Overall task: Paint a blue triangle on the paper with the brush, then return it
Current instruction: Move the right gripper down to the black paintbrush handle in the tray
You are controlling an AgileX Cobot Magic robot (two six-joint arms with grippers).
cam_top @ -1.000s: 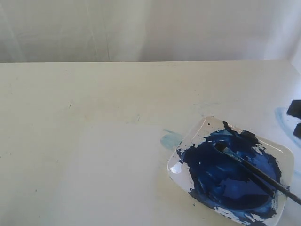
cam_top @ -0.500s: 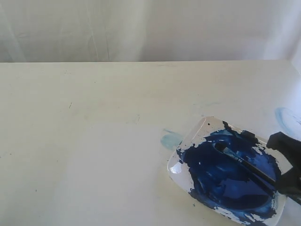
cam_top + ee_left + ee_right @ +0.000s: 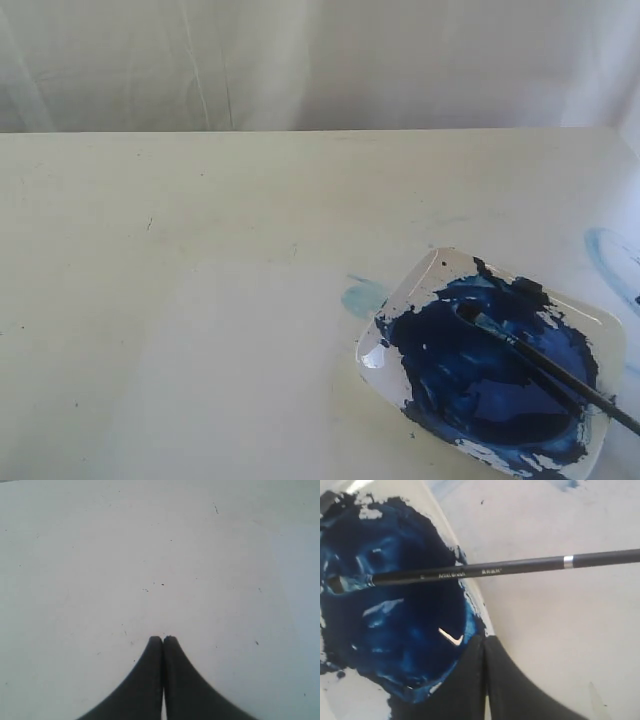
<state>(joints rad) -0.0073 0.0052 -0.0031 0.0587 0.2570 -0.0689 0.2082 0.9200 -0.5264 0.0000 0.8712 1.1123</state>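
Note:
The brush (image 3: 545, 365) lies loose across the white dish (image 3: 604, 322), its bristle tip in the dark blue paint pool (image 3: 470, 375) and its black handle sticking out over the rim. In the right wrist view the brush (image 3: 495, 569) lies apart from my right gripper (image 3: 484, 638), which hangs shut and empty over the dish's edge. My left gripper (image 3: 163, 638) is shut over bare surface. The paper (image 3: 240, 370) lies left of the dish as a faintly paler sheet. No blue triangle shows on it. Neither gripper appears in the exterior view.
A pale blue smudge (image 3: 362, 297) marks the surface just left of the dish. Another light blue stain (image 3: 610, 255) sits at the table's right edge. A white curtain (image 3: 320, 60) hangs behind the table's far edge.
The right gripper showed at the exterior view's right edge, then over the dish's right side, and has now left that view. The brush has stayed where it lay.

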